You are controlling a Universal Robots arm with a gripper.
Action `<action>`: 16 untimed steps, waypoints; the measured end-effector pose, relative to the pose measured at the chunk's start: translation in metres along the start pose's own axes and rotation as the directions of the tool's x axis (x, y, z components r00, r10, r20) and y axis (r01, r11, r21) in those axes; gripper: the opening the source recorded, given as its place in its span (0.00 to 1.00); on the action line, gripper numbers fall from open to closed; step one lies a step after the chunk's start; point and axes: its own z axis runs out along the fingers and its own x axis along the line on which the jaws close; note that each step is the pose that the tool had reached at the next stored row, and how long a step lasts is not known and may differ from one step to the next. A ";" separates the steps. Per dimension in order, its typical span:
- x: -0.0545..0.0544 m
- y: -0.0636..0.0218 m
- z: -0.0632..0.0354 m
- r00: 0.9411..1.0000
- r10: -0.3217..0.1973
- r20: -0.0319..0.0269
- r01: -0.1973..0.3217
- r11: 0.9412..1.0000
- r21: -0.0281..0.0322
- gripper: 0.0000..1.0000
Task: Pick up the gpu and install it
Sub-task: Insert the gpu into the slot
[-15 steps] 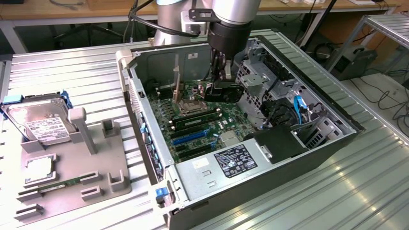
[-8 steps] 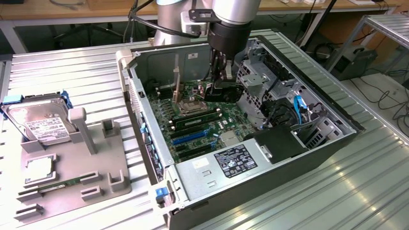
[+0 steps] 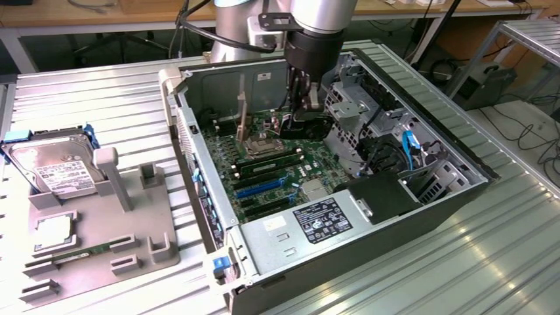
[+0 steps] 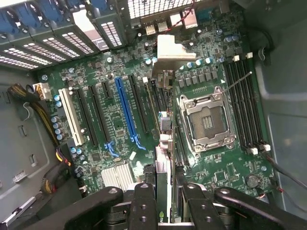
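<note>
So over on the exterior view's left there's a flat grey plastic parts tray sitting on the ribbed metal table. A silver hard drive with a white label leans in its stand at the far end. Nearer on the tray is a square silver processor chip, and nearer again a narrow green memory stick stands on edge in its holder.

Just right of the tray is the open black and silver computer case, lying on its side with the green motherboard facing up. The silver robot arm comes down from the far side into the case, and its black gripper hangs over the far part of the board, near the empty square silver processor socket.

In the wrist view the gripper is pinched narrow on the gpu, a thin dark card seen edge-on, with its silver metal end bracket pointing towards the case's rear slots. The card stands upright between the long blue expansion slot and the processor socket, lined up along a black slot. Can't really tell whether its lower edge touches that slot or is just above it.

Further right in the case sit the drive cage and a blue cable.
</note>
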 end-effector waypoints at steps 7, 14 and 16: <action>0.000 0.0000 0.0000 1.000 -0.023 0.001 0.023 1.000 -0.001 0.26; 0.000 0.0000 0.0000 0.999 -0.049 0.001 0.049 0.999 -0.001 0.26; 0.000 0.0000 0.0000 0.998 -0.056 0.001 0.056 0.998 -0.002 0.26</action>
